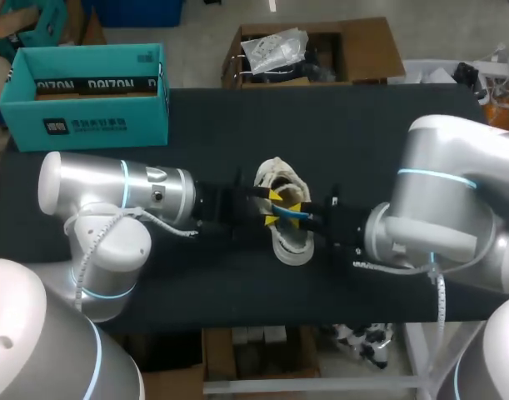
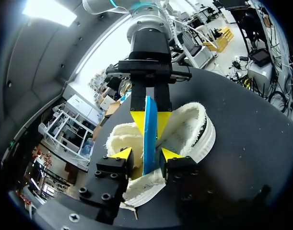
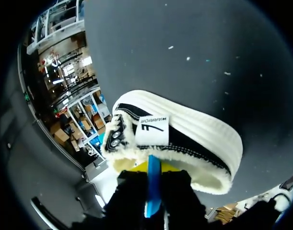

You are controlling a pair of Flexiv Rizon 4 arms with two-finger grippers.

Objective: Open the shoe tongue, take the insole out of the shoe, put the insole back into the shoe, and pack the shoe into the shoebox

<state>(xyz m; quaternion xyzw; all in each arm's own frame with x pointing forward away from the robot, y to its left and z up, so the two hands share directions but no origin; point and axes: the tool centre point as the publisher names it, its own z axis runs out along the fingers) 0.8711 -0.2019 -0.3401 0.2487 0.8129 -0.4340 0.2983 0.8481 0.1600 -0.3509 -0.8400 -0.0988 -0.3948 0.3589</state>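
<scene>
A white fleece-lined shoe (image 1: 285,225) lies at the middle of the black table, with a black side and a white label (image 3: 152,130) in the right wrist view. A thin blue insole (image 2: 149,132) stands edge-on above the shoe's opening. My right gripper (image 2: 150,122) comes in from the right and is shut on the insole, its yellow fingers pressed to both faces. My left gripper (image 2: 146,154) faces it from the left, open, with its yellow tips standing either side of the insole's lower edge. In the head view both grippers (image 1: 273,210) (image 1: 297,210) meet over the shoe.
A teal shoebox (image 1: 87,96) stands open at the table's back left corner. Bare black tabletop (image 1: 196,275) lies in front of the shoe and around it.
</scene>
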